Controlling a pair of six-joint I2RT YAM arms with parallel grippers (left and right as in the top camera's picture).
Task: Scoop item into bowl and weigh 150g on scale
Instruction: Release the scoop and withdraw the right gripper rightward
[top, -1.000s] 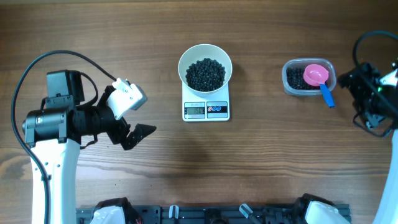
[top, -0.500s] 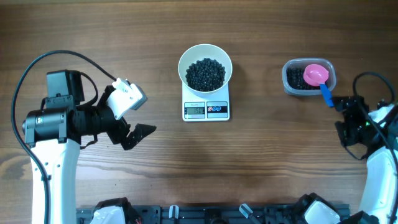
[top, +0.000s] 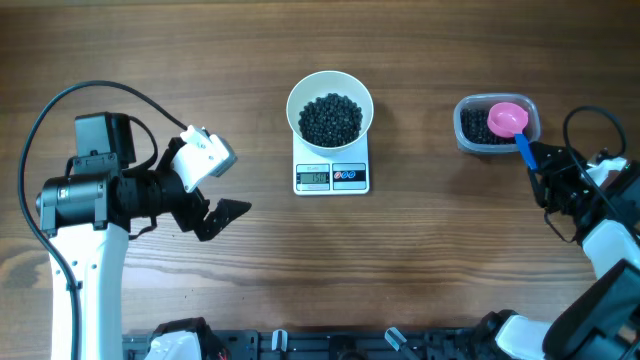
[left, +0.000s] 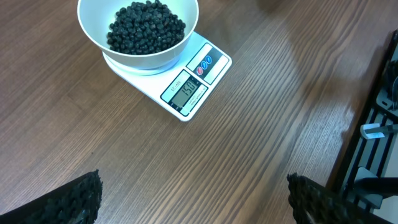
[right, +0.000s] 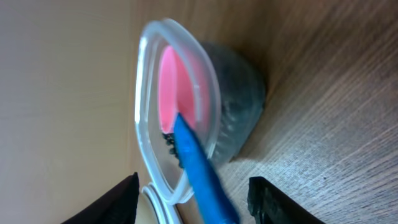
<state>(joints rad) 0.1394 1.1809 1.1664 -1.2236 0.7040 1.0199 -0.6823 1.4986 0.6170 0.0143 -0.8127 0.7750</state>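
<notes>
We see a white bowl (top: 294, 104) filled with black beads (top: 331, 118), sitting on a white scale (top: 304, 165) with a grey display (top: 313, 178), all on a brown table (top: 450, 260) streaked with darker wood grain. To the right of the scale, a clear tub (top: 464, 135) holds more black beads and a pink scoop (top: 507, 119) with a bright blue handle (top: 525, 152).

A clear tub (right: 242, 93) stands on the wooden desk (top: 420, 250), just ahead of the right claw (right: 193, 208). A pink scoop (right: 171, 81) lies inside it. Its blue handle (right: 199, 168) slants out over the tub's rim and ends between that claw's two fingers. Far to the right of the left claw (left: 193, 186), in its own view, a dark rack (left: 373, 118) lines the desk's edge.
</notes>
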